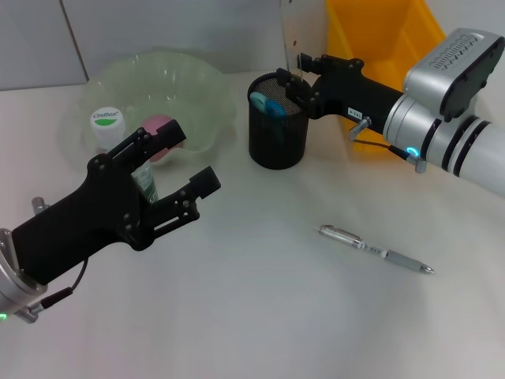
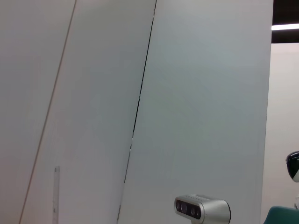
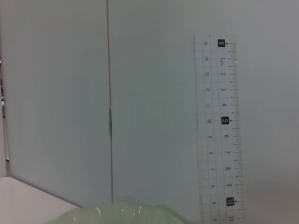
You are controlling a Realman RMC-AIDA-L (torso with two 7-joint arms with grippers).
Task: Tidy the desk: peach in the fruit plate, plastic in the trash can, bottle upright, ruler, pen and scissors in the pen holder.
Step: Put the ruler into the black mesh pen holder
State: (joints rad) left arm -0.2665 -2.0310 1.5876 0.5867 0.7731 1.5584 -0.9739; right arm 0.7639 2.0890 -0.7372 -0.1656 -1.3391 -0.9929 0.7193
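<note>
My right gripper [image 1: 293, 73] pinches the clear ruler [image 1: 304, 31] upright just above the pen holder [image 1: 278, 120]; if I tilt or release off-centre, it could catch the rim or the scissors [image 1: 268, 105] inside and tip out. The pen [image 1: 375, 249] lies in front of the holder, well apart. My left gripper [image 1: 185, 170] hangs open left of it, near the bottle [image 1: 106, 126].

The head camera looks down on the desk [image 1: 260, 316]. Both wrist cameras face the wall [image 2: 201, 93]; the right one closely frames the ruler [image 3: 218, 130], also seen overhead.
</note>
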